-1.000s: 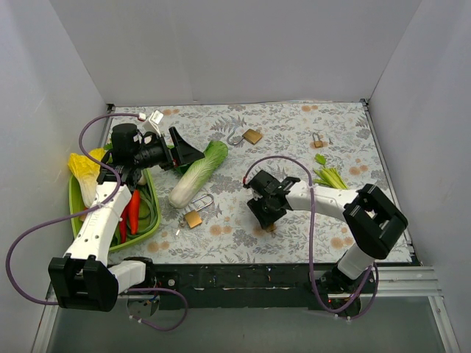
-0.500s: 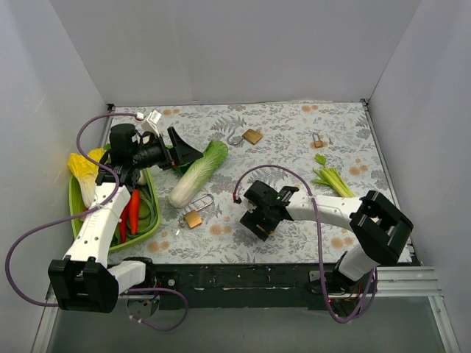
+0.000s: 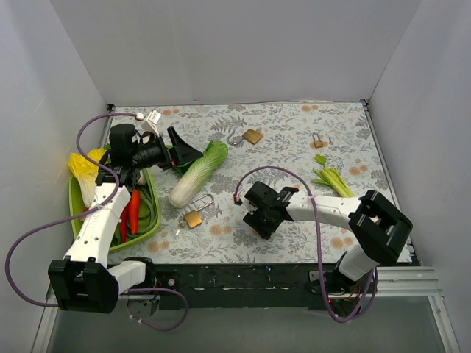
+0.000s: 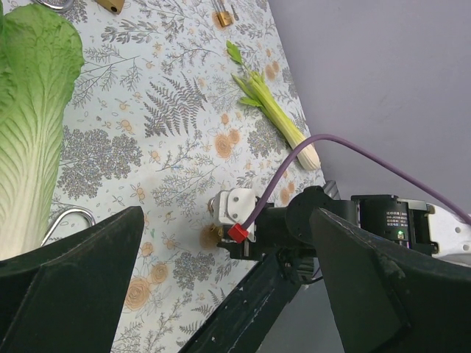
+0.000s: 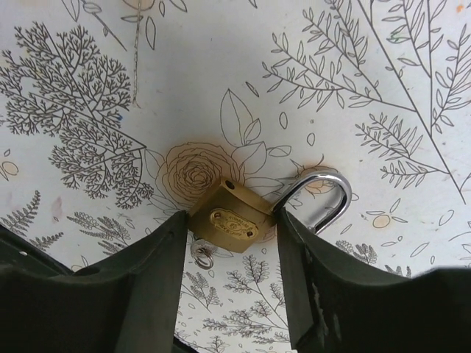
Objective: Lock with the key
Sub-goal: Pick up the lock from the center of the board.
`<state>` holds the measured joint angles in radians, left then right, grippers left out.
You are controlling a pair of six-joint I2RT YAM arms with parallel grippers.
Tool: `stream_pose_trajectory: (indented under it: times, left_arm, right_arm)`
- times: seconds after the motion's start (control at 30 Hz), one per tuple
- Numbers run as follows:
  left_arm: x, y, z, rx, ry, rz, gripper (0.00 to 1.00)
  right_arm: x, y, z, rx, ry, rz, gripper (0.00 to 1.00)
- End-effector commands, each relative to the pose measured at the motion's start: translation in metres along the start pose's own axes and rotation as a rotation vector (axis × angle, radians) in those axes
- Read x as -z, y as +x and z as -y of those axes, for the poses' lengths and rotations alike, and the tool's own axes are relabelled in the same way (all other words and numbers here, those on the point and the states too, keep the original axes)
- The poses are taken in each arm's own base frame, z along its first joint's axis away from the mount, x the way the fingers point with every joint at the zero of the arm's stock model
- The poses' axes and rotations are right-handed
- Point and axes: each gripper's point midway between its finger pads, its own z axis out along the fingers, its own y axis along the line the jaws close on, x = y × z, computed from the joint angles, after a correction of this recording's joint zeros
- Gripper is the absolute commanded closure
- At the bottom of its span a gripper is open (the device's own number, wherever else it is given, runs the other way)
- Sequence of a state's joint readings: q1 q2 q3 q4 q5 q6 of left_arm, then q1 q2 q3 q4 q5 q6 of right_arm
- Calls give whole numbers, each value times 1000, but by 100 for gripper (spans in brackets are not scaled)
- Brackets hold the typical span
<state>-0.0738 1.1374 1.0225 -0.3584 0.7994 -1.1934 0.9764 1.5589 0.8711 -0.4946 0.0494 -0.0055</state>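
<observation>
The right gripper (image 5: 232, 228) is straddling the brass padlock body (image 5: 229, 219), with one finger lying along each side. Whether the pads are pressing on it cannot be told. The shackle (image 5: 324, 193) appears to be standing open, though its free end is partly hidden. A small ring (image 5: 202, 257) is showing under the body and may belong to the key. The padlock is lying on the floral table cover (image 3: 294, 125), near the front edge and right of centre. The left gripper (image 3: 184, 153) is hovering wide open and empty at far left, beside the cabbage (image 3: 197, 175). The step in hand is securing the lock body. The next move is calling for a firm hold, then pressing the shackle home and turning the key.
</observation>
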Motion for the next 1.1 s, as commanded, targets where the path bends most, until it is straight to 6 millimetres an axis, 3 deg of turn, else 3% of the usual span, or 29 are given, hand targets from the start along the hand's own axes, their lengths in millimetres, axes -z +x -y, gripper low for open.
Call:
stream_pose_trajectory:
  times: [0.0, 0.07, 0.2, 0.27, 0.43, 0.63, 0.77, 0.8, 0.9, 1.07]
  left_arm:
    - [7, -5, 7, -38, 5, 36, 2]
    - [7, -2, 4, -29, 0, 27, 2]
    - [5, 13, 1, -20, 29, -36, 2]
    - [5, 22, 0, -35, 52, -77, 2]
    - [4, 39, -7, -88, 81, -138, 2]
    - [11, 39, 9, -224, 177, -90, 2]
    - [12, 52, -4, -406, 186, -98, 2]
    - [14, 56, -6, -544, 223, -100, 2]
    - [23, 78, -1, -770, 344, -104, 2]
    - [32, 101, 6, -1115, 466, -47, 4]
  right_arm:
    - [-8, -2, -2, 3, -14, -16, 55]
    - [-6, -4, -1, 16, -11, -11, 64]
    - [6, -14, -2, 65, -27, 37, 98]
    - [14, -22, -1, 122, -36, 74, 99]
    - [53, -46, -28, 309, -224, 212, 99]
    - [104, -72, -37, 509, -374, 368, 99]
    - [144, -80, -51, 599, -516, 468, 99]
    - [154, -74, -56, 625, -551, 469, 99]
    - [184, -75, -69, 730, -608, 553, 99]
    - [215, -73, -89, 763, -726, 618, 99]
